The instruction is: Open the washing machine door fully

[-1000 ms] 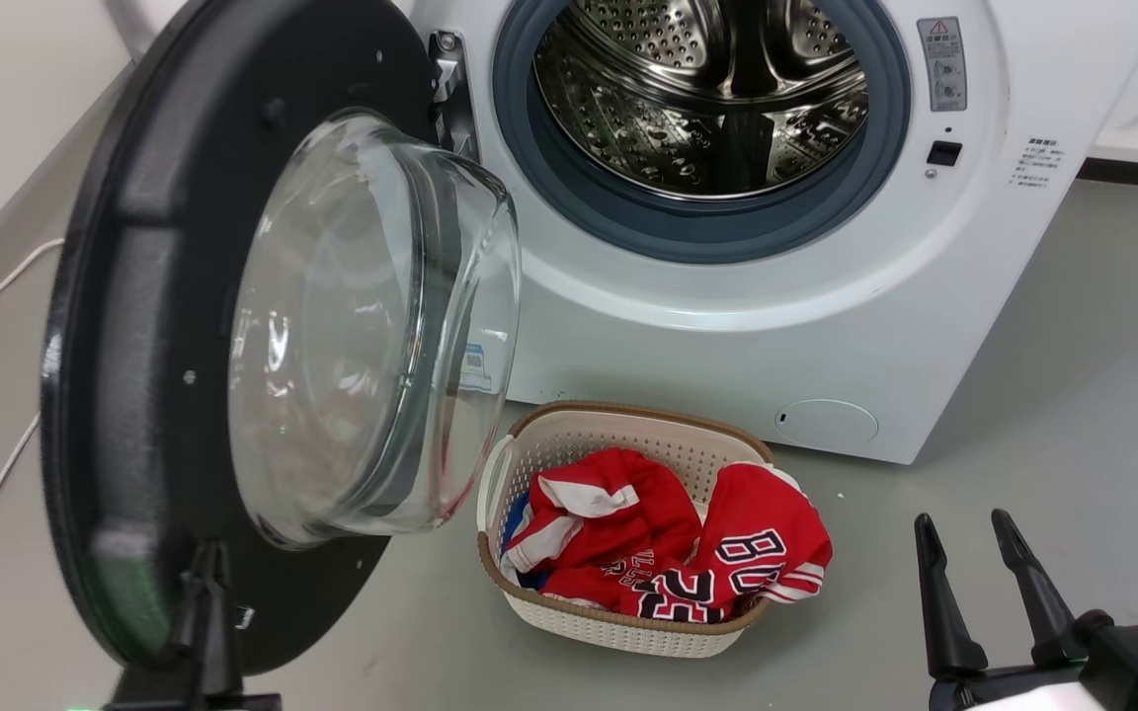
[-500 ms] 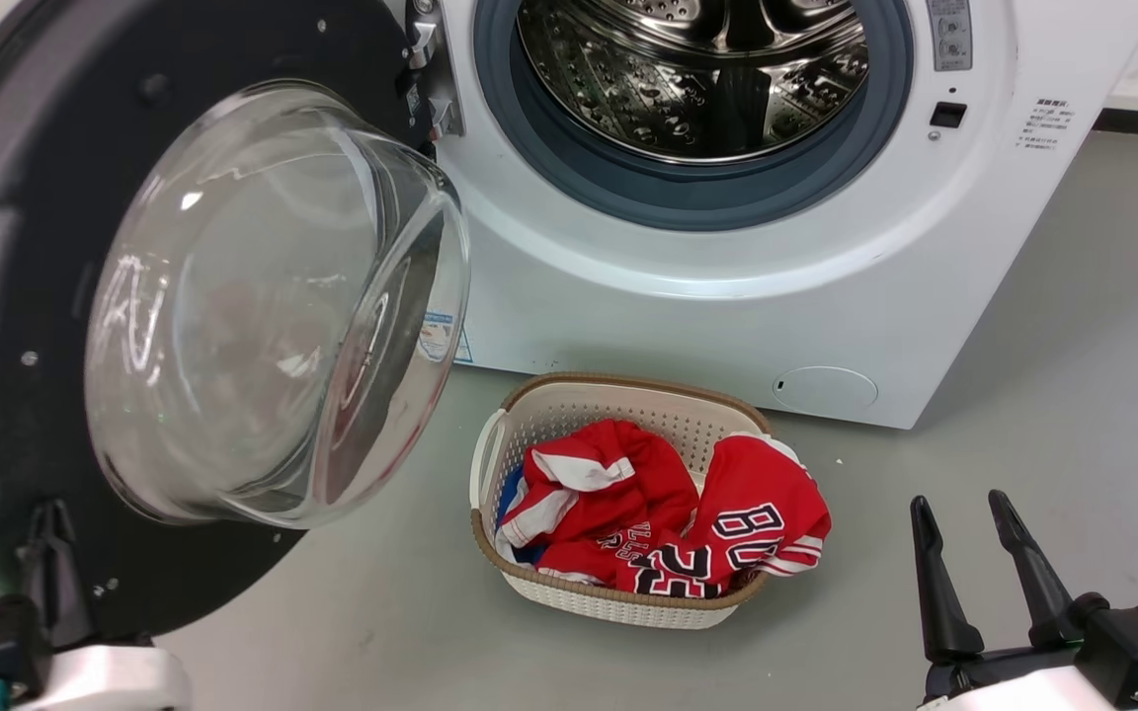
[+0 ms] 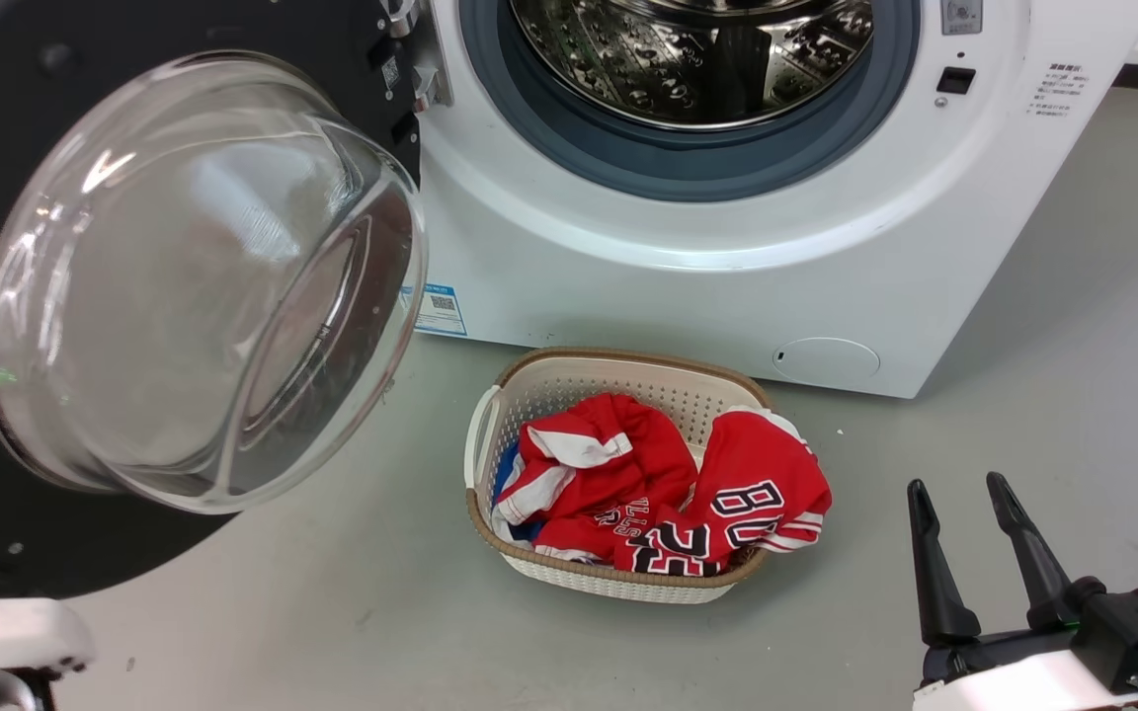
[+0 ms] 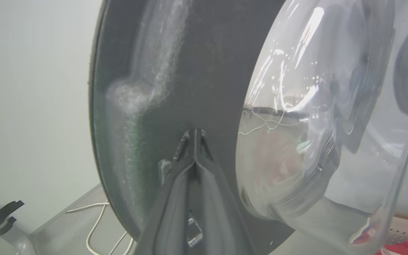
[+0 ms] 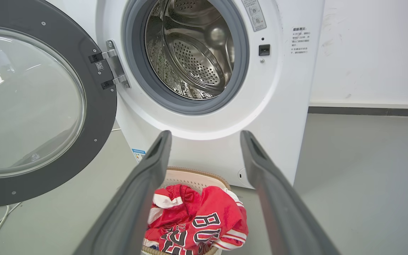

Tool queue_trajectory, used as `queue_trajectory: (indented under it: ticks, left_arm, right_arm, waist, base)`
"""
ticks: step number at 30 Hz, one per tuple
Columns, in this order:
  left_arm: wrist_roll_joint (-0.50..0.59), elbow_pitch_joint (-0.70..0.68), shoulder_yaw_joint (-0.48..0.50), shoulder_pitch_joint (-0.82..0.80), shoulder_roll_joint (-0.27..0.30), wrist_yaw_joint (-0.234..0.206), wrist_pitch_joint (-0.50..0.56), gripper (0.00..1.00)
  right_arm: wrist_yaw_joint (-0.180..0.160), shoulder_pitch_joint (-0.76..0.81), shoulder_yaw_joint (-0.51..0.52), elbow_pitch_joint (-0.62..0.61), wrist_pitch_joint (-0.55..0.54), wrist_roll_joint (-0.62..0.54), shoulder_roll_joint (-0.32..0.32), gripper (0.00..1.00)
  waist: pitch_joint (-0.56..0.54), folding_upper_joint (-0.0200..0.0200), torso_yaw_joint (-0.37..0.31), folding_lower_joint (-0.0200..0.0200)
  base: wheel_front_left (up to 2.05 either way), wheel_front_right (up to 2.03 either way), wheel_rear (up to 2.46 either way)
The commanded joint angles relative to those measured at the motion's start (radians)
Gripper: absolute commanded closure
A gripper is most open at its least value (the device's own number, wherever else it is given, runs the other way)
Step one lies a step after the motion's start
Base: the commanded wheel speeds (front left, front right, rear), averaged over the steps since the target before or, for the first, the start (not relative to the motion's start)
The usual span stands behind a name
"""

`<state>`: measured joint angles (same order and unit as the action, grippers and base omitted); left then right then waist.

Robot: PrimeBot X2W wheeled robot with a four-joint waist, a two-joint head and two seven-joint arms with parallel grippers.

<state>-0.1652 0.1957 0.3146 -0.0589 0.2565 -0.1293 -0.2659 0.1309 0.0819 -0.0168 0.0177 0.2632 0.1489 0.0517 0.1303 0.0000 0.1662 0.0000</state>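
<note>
Washing machine door (image 3: 55,543) stands wide open, hinged at the left of the steel drum (image 3: 697,59), its black inner face and bulging glass bowl (image 3: 194,286) turned toward the robot. Left gripper (image 4: 194,132) has its two dark fingers pressed together with nothing between them, the tips appearing to rest against the black inner face just beside the bowl's rim. Right gripper (image 3: 957,486) hangs low at the robot's right, well apart from the machine, jaws spread and empty above the grey floor (image 3: 1073,346). The white washing machine (image 3: 688,286) shows a grey gasket (image 3: 688,173) around the drum, a blue label sticker (image 3: 436,308) low on its front and a small round flap (image 3: 826,357). A cream laundry basket (image 3: 618,583) holding red jerseys (image 3: 757,494) sits on the floor just in front of the machine, between the door and the right gripper
</note>
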Motion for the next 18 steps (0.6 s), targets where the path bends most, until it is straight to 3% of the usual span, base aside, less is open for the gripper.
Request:
queue_trajectory:
  ticks: [1, 18]
  left_arm:
    - [0.001, 0.009, 0.02, -0.023, 0.018, 0.0, 0.003, 1.0]
    - [0.019, 0.167, 0.128, -0.17, 0.081, 0.053, 0.003, 1.0]
  right_arm:
    - [0.0, -0.017, -0.002, 0.0, 0.002, -0.004, -0.003, 0.0]
    - [0.0, -0.053, -0.002, -0.008, 0.002, -0.015, -0.003, 0.0]
  waist:
    - [0.004, 0.0, -0.003, 0.0]
    - [0.063, 0.0, -0.044, 0.0]
  base:
    - [0.0, 0.0, 0.0]
    - [0.0, 0.0, 0.0]
